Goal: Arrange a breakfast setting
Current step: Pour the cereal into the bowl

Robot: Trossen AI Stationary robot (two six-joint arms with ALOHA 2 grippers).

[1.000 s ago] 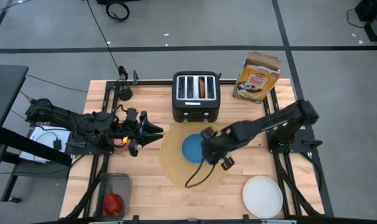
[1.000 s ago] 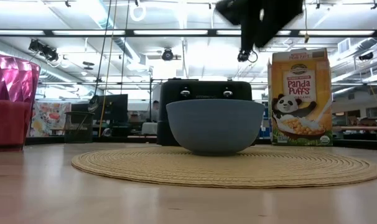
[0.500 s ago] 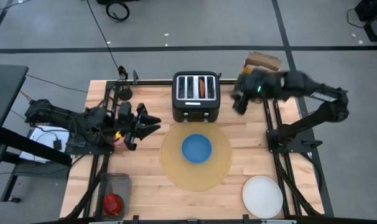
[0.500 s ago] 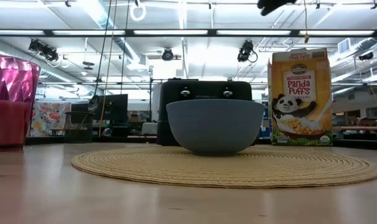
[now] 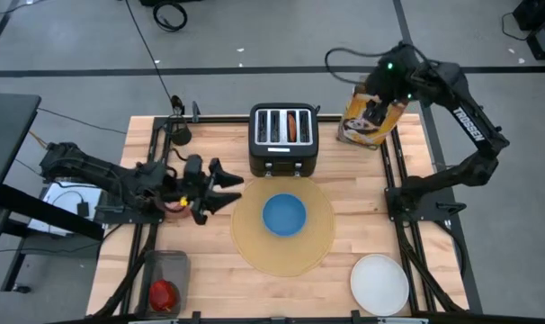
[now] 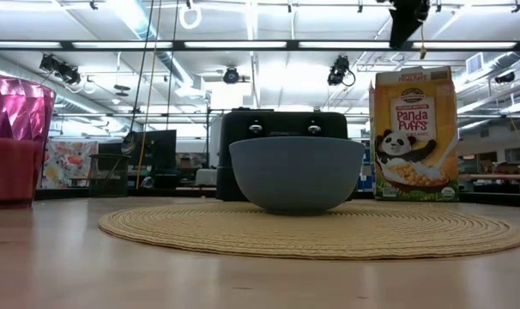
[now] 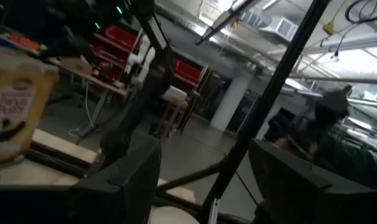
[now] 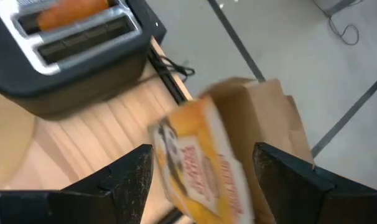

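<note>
The small blue bowl (image 5: 283, 214) (image 6: 296, 172) stands on the round tan placemat (image 5: 254, 247) (image 6: 311, 232) at the table's middle. Just left of the mat, my left gripper (image 5: 229, 187) (image 7: 204, 155) is held open and level, with nothing between its fingers. High over the far right corner, my right gripper (image 6: 408, 21) (image 8: 204, 155) is open and points down at the cereal box (image 5: 371, 112) (image 8: 207, 162) without touching it. The white plate (image 5: 379, 283) lies at the near right. The pink cup (image 6: 15, 112) stands at the near left beside something red (image 5: 163, 294). A bagel (image 5: 293, 126) sits in the toaster.
A black toaster (image 5: 283, 139) (image 6: 277, 124) stands behind the placemat at the far middle. The cereal box stands upright at the far right corner. Dark metal rails run along the table's left and right sides. Bare wood shows in front of the mat.
My right gripper has left the bowl on the placemat. It has swung up and toward the table's far right corner, turning as it went, and now hangs over the cereal box. The bowl has stayed put. My left gripper's fingers stand wider apart than before.
</note>
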